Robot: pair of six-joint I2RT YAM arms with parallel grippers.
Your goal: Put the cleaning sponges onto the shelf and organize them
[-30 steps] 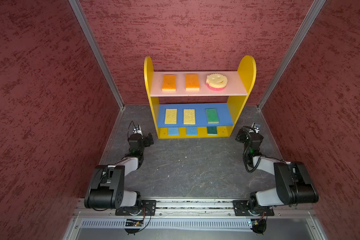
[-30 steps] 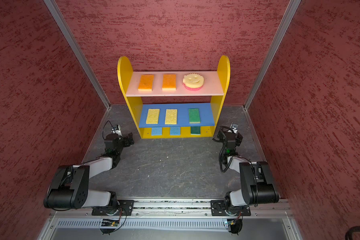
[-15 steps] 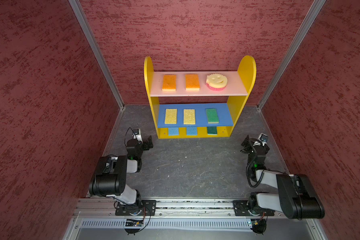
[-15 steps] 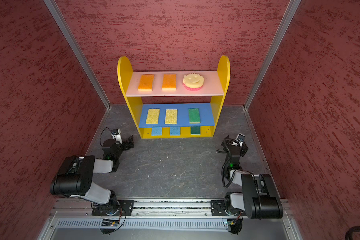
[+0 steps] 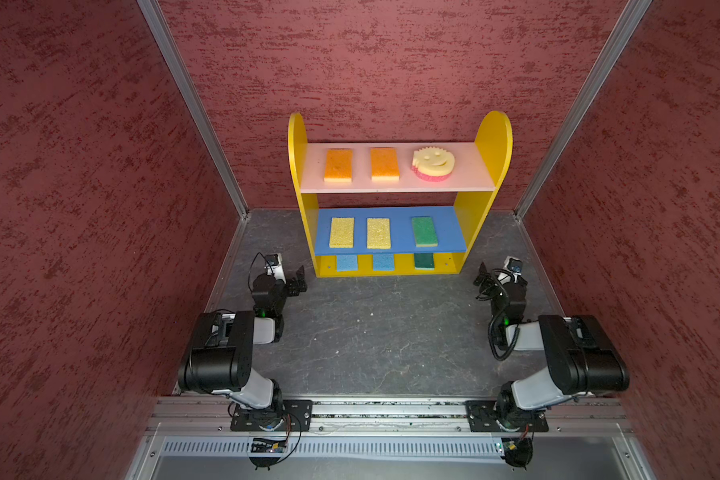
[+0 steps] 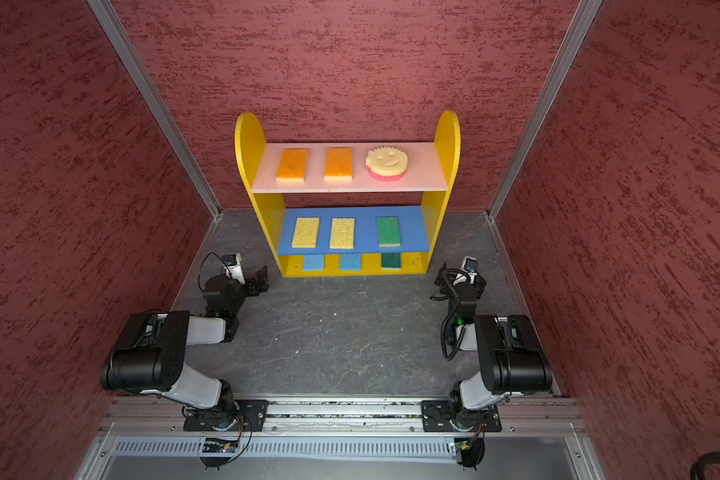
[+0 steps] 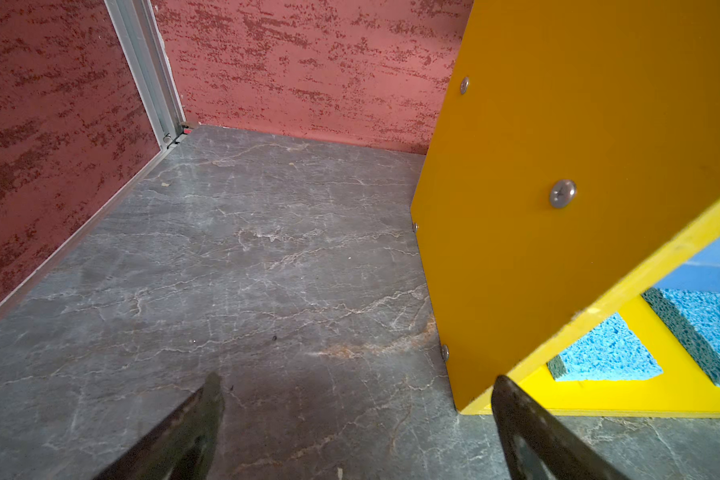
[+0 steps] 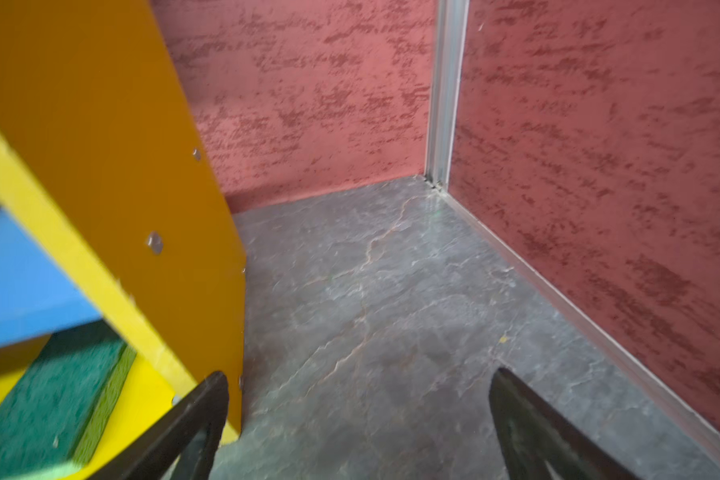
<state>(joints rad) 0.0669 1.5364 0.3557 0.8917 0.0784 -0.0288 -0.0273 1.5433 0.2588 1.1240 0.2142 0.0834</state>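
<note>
The shelf [image 5: 493, 137] [image 6: 447, 137] stands at the back wall with the cleaning sponges on all three boards. On the pink top lie two orange sponges [image 5: 338, 165] [image 5: 385, 163] and the round smiley [image 5: 433, 163]. Two yellow [image 5: 341, 232] and one green [image 5: 424, 231] lie on the blue board. Two blue [image 5: 346, 262] and a dark green [image 5: 424, 261] lie on the base. My left gripper [image 5: 298, 282] [image 7: 356, 382] hangs open and empty beside the shelf's left panel [image 7: 558, 124]. My right gripper [image 5: 484, 278] [image 8: 358, 380] is open and empty beside the right panel [image 8: 100, 124].
Red textured walls [image 5: 100, 208] close in three sides, with metal corner posts [image 5: 192, 108]. The grey stone-look floor [image 5: 383, 332] runs from the shelf to the rail [image 5: 391, 409] that carries both arm bases. A blue sponge [image 7: 603, 353] and the green one [image 8: 51, 407] show in the wrist views.
Both arms drew back slightly toward the front and then came forward again beside the shelf. Both grippers stayed open. No sponge moved.
</note>
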